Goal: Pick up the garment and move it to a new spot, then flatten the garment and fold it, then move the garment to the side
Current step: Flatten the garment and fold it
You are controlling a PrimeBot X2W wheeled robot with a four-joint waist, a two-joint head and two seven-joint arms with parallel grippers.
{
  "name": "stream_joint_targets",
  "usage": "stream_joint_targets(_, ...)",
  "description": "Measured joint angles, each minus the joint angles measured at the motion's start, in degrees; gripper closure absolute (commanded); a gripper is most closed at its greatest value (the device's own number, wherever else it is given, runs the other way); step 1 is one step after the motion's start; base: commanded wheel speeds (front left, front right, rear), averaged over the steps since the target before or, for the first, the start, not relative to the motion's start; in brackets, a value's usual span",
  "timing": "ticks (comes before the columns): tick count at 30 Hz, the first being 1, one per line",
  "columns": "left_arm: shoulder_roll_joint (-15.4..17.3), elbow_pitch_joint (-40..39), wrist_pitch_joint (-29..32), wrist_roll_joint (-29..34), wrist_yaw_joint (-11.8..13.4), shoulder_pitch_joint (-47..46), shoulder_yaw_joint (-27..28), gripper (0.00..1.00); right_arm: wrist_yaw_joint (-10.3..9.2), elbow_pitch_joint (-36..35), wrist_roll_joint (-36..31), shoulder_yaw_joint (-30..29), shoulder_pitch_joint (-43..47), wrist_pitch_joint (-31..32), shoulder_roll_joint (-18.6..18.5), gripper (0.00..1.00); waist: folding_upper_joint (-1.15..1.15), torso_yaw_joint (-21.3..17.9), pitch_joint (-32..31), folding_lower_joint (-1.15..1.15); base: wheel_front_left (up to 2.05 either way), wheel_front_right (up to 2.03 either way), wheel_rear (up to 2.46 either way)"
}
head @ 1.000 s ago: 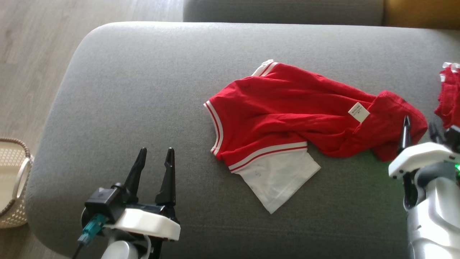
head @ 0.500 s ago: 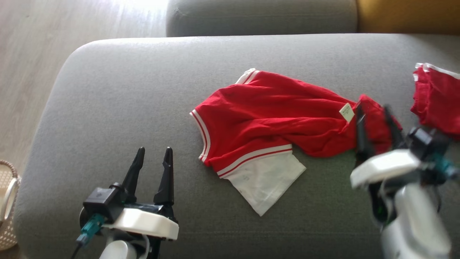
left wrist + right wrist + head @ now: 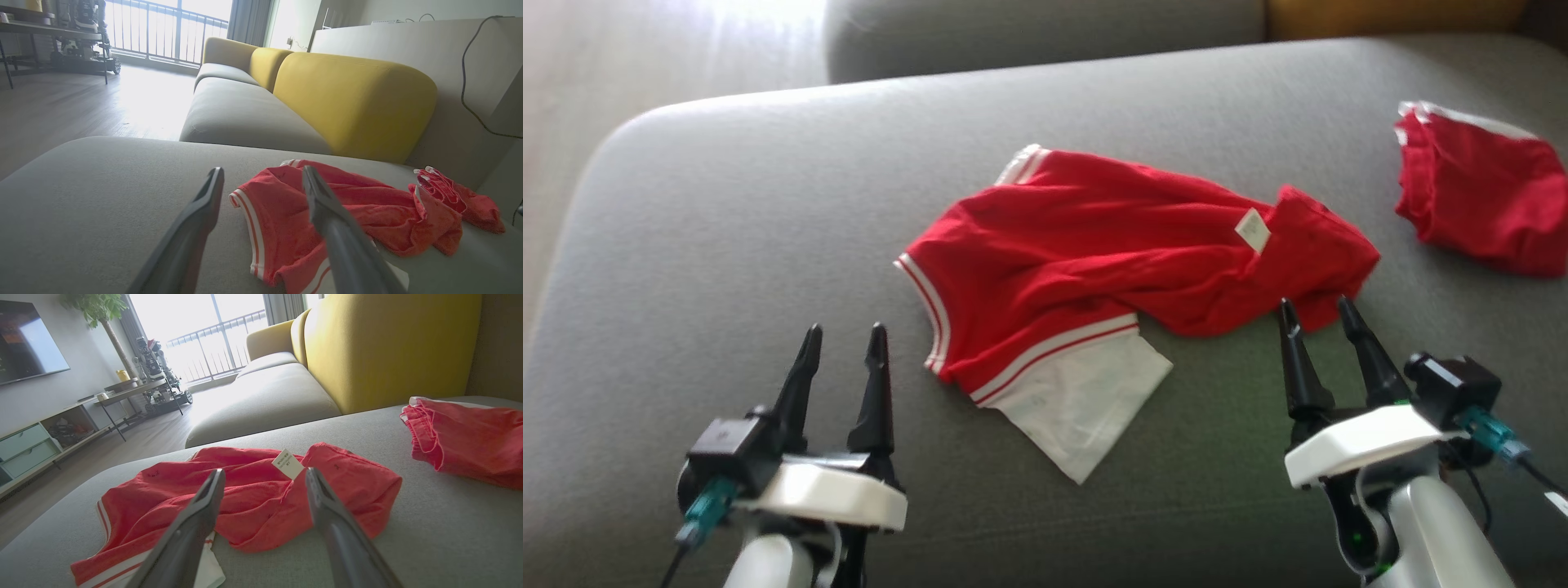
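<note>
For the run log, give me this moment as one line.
garment: rumpled on cushion, unheld | left pincer: open, off garment | right pincer: open, near garment's right end | fold: not done

Carrying surface: grey cushion point(image 3: 727, 245), rounded corner seen at 10 o'clock. At centre, red garment point(image 3: 1094, 253) laid crumpled, white-striped hems shown. White panel point(image 3: 1078, 400) spread flat on cushion toward 6 o'clock of it; white label point(image 3: 1251, 229) turned up toward 2 o'clock. At 2 o'clock of cushion, second red garment point(image 3: 1478, 196) bunched, set well apart from first.
</note>
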Motion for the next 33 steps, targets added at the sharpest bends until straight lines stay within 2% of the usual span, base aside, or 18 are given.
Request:
stream_joint_targets(3,-0.01,1.76,0.00,2.10,-2.07,-2.71,0.09,0.00,0.00,-1.46,0.01,0.96,-0.72,0.01,0.00,0.00,0.00,-1.57,1.50,0.00,0.00,0.00,0.00)
stream_joint_targets(4,0.38,4.77,0.00,3.57,-4.10,-6.50,-0.36,0.00,0.00,-2.68,0.03,1.29,-1.64,0.01,-0.01,0.00,0.00,-2.54,2.95,0.00,0.00,0.00,0.00)
stream_joint_targets(6,1.83,8.58,0.00,4.13,-5.75,-11.38,-1.19,0.00,0.00,-3.81,0.48,2.03,-2.59,0.00,0.00,0.00,0.00,-3.61,4.58,0.00,0.00,0.00,0.00)
stream_joint_targets(9,5.55,13.84,1.98,4.24,-6.83,-20.28,-3.38,0.00,0.00,-5.57,0.94,3.02,-3.60,0.00,0.00,0.00,0.00,-5.36,7.29,0.00,0.00,0.00,0.00)
stream_joint_targets(10,5.55,13.84,1.98,4.24,-6.83,-20.28,-3.38,0.00,0.00,-5.57,0.94,3.02,-3.60,0.00,0.00,0.00,0.00,-5.36,7.29,0.00,0.00,0.00,0.00)
stream_joint_targets(12,8.12,16.33,5.19,3.31,-7.05,-26.77,-6.13,0.00,0.00,-6.65,1.33,3.39,-4.17,-0.02,-0.01,0.00,0.00,-6.52,9.31,0.00,0.00,0.00,0.00)
stream_joint_targets(15,11.82,18.68,9.95,-1.00,-7.08,-36.44,-11.51,0.00,0.00,-8.34,2.29,4.60,-5.51,-0.43,-0.03,0.00,0.00,-8.21,12.55,0.00,0.00,0.00,0.00)
stream_joint_targets(18,15.41,21.18,15.96,-8.43,-7.08,-44.61,-15.51,0.00,0.00,-9.78,3.30,6.09,-7.26,-0.52,-0.02,0.00,0.00,-10.04,15.62,0.00,0.00,0.00,0.00)
stream_joint_targets(20,18.75,22.85,20.52,-12.73,-7.06,-48.54,-18.89,0.00,0.00,-10.07,4.38,6.99,-8.42,-0.62,-0.02,0.00,0.00,-11.51,17.34,0.01,0.00,0.00,0.00)
stream_joint_targets(24,25.14,25.01,25.42,-17.19,-7.42,-53.47,-24.35,0.00,0.00,-10.95,6.28,8.03,-9.30,-0.68,-0.02,0.00,0.00,-14.75,20.05,0.01,0.00,0.00,0.00)
stream_joint_targets(28,28.38,25.29,28.98,-21.89,-7.46,-56.60,-30.98,0.00,0.00,-11.43,7.57,8.24,-9.29,-0.69,-0.02,0.00,0.00,-17.35,22.15,0.01,0.00,0.00,0.00)
stream_joint_targets(33,31.07,25.57,29.54,-25.44,-7.49,-59.87,-36.88,0.00,0.00,-11.65,8.10,8.37,-9.30,-0.69,-0.02,0.00,0.00,-19.60,24.14,0.01,0.00,0.00,0.00)
